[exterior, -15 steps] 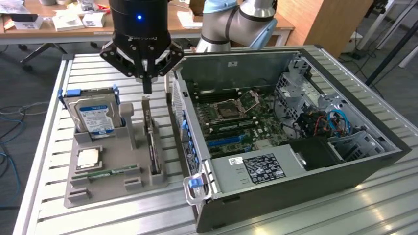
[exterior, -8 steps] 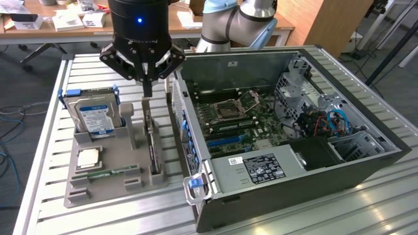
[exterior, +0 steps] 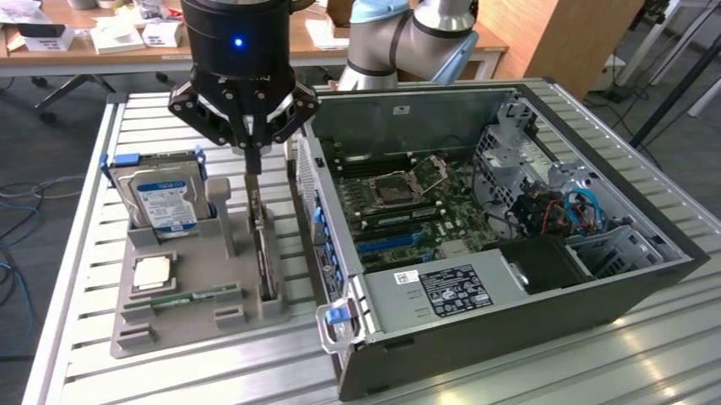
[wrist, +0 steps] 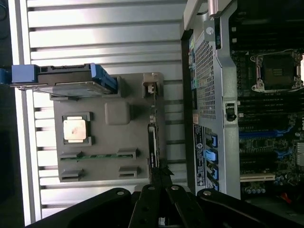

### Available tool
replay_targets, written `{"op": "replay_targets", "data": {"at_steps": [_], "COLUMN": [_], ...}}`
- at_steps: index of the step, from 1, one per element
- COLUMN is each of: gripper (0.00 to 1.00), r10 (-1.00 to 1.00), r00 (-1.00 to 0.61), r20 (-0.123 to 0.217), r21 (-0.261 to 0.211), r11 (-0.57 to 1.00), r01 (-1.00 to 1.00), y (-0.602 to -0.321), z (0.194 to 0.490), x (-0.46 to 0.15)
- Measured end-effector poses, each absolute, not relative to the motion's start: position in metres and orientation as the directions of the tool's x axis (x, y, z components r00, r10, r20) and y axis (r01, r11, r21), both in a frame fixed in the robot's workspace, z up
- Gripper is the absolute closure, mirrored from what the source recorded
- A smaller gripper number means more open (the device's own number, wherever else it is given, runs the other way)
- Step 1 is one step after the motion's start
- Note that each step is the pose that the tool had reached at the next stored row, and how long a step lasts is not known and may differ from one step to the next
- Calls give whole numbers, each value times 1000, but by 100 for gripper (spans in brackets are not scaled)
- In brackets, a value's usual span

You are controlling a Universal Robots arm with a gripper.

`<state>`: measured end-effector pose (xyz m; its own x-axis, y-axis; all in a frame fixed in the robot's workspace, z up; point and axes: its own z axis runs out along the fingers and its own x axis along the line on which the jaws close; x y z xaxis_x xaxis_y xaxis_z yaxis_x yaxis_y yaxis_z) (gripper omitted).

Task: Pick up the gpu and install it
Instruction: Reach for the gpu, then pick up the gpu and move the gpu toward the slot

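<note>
The hand (exterior: 252,162) is pinched together on nothing, above the graphics card (exterior: 266,253). The card stands on edge in the grey holder (exterior: 186,283), at the exterior view's left of the open computer case (exterior: 394,114). It looks thin, stiff, light and fragile, so it is best held by its bare board edge.

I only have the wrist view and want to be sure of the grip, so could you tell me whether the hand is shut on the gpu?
Observer: No; in the exterior view the hand is shut on nothing, above the gpu, which stands upright in the grey tray.
Operator: Thank you. What sits in the case beyond my view?
Observer: A power supply with a black label, at the case's near end in that view.
Operator: And the hard drive?
Observer: It stands upright, its blue-white label facing that camera.
</note>
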<state>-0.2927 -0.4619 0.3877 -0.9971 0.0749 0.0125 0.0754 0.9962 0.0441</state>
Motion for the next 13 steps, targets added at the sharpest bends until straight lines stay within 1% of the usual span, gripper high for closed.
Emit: {"op": "replay_targets", "data": {"at_steps": [13], "gripper": [90], "r10": [75], "r00": [-997], "r20": [13], "r21": [44], "r11": [996], "r01": [75], "y": [-462], "z": [388], "x": [-293]}}
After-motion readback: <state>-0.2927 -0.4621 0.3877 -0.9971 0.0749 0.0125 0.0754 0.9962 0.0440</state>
